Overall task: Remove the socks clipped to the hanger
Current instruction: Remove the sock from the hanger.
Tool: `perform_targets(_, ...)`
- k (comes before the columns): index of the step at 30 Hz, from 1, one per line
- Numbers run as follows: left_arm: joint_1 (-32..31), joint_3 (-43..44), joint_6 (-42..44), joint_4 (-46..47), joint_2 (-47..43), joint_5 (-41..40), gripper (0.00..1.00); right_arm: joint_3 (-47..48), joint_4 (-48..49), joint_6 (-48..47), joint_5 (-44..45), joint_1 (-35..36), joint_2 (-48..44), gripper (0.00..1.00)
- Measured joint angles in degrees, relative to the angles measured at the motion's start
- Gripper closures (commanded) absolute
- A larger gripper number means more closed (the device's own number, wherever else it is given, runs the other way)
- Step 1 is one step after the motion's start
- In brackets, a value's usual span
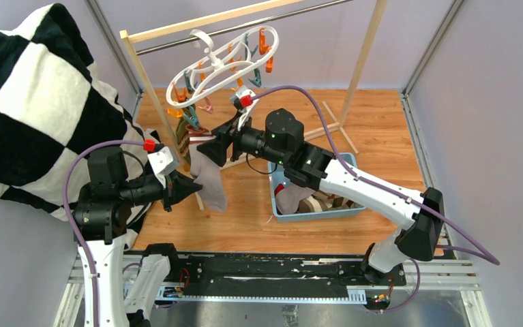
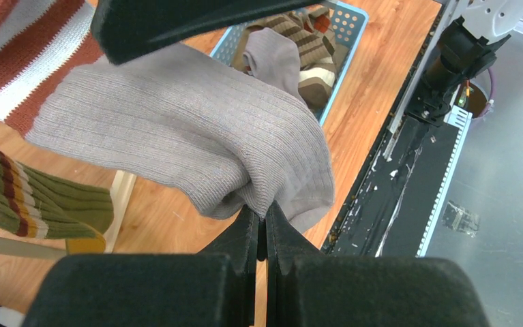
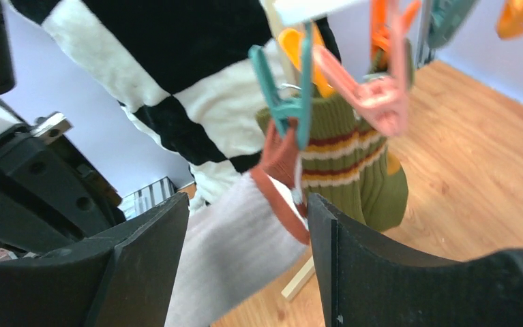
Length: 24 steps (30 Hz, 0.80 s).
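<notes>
Grey sock [image 1: 211, 180] hanging (olive sock [image 3: 354, 157] beside), white hanger [image 1: 206, 45] tilted

top view high, from rear, looking down; both wrist views close; all three share grey sock [image 1: 211, 182].

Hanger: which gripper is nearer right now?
Right. The right gripper sits just below the hanger, jaws open around the cuff of the grey sock. The left gripper is lower, toward the bases, shut on its lower end.
</notes>
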Motion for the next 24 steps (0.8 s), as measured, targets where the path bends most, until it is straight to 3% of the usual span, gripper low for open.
perform_targets(6, 0.00, -0.07, -0.02, 0.00, 0.02, 0.00, 1.00, 1.53, 4.11, -7.13, 2.01, 3.52, 2.19, 0.25)
perform_targets(24, 0.00, -0.04, -0.98, 0.00, 0.00, 0.02, 1.00, 8.31, 12.74, -19.56, 8.81, 3.74, 10.91, 0.24)
